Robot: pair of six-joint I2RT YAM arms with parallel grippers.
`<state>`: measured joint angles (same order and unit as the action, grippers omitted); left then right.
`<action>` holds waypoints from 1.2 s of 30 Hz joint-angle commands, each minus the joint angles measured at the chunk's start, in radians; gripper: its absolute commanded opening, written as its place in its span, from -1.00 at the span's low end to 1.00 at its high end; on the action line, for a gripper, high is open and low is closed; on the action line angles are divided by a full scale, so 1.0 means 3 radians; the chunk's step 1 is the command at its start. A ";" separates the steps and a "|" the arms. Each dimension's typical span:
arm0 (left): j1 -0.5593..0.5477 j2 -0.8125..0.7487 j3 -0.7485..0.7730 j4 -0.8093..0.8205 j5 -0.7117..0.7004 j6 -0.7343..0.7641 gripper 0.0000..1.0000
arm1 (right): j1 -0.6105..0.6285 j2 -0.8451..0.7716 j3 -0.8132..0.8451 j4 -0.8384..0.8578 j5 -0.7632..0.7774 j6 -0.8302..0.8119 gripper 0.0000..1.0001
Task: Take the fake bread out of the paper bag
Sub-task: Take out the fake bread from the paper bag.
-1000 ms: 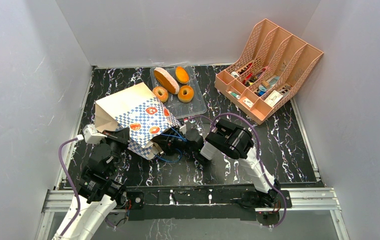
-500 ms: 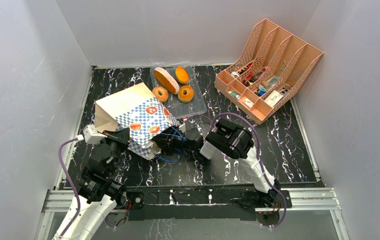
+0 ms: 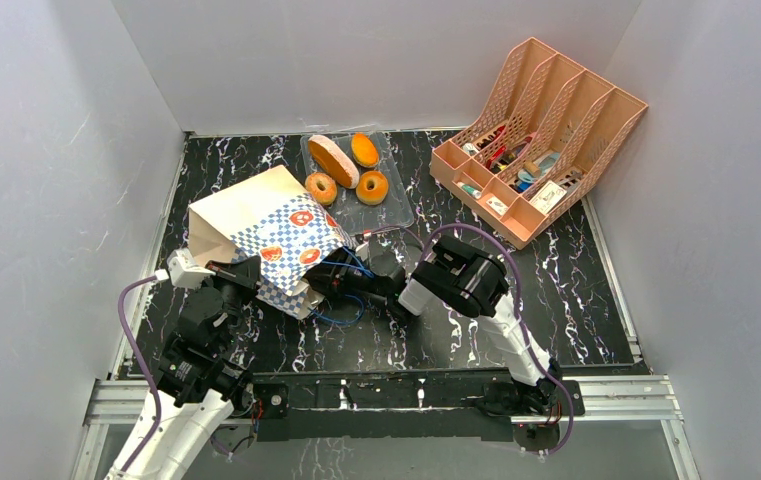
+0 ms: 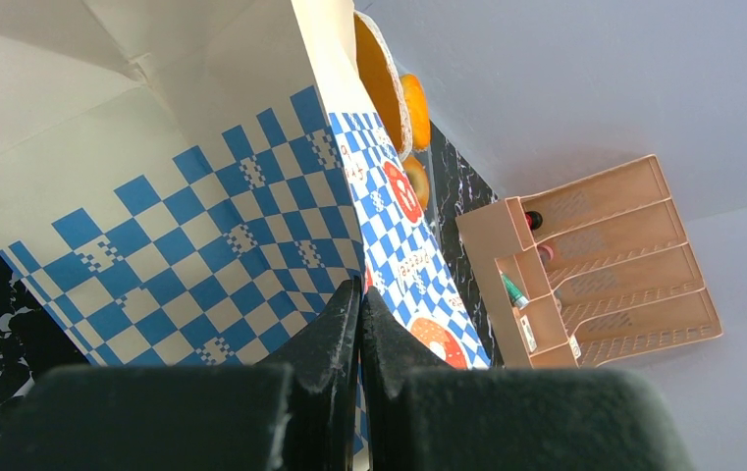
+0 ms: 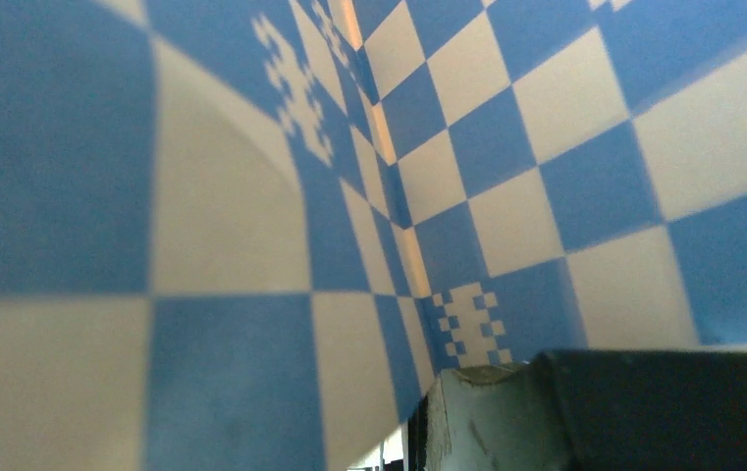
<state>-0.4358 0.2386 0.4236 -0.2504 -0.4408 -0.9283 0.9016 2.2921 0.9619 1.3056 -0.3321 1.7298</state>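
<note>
Anchoring seems to be the left gripper's [image 4: 357, 312] job: its fingers are pressed together on the checkered rim of the paper bag [image 3: 256, 215], at the near left corner of the mouth, and we judge this stops the bag sliding. The bag lies tipped on its side on the black marbled table [image 3: 556, 300] with its mouth toward the arm bases, so an arm can reach in level. The right gripper [image 3: 336, 283] is pushed into that mouth under the upper flap. Its wrist view shows only close blue-and-white checks and one finger's edge, so we cannot tell whether its fingers are spread or gripping. Four pieces of fake bread [image 3: 372, 186] sit in the clear plastic tray [image 3: 393, 216] just behind the bag: an oval loaf [image 3: 332, 160], two ring donuts [image 3: 321, 187] and a bun [image 3: 364, 149]. Whether more remains inside is hidden from us.
</note>
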 commanded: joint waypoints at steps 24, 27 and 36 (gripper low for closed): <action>-0.0015 -0.0038 -0.0057 0.0032 0.0099 -0.0054 -1.00 | -0.0041 -0.0139 -0.0001 0.0172 -0.0062 -0.0133 -0.30; -0.0015 -0.0039 -0.0058 0.0032 0.0104 -0.0060 -1.00 | -0.0045 -0.0130 0.0034 0.0121 -0.0068 -0.0141 -0.30; -0.0014 -0.0048 -0.0037 0.0022 0.0094 -0.0043 -1.00 | -0.0052 -0.0227 -0.0123 0.0101 -0.0074 -0.0197 -0.30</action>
<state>-0.4358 0.2367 0.4084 -0.2478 -0.4294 -0.9428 0.8879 2.2822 0.9348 1.2888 -0.3435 1.6981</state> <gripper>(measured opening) 0.008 0.351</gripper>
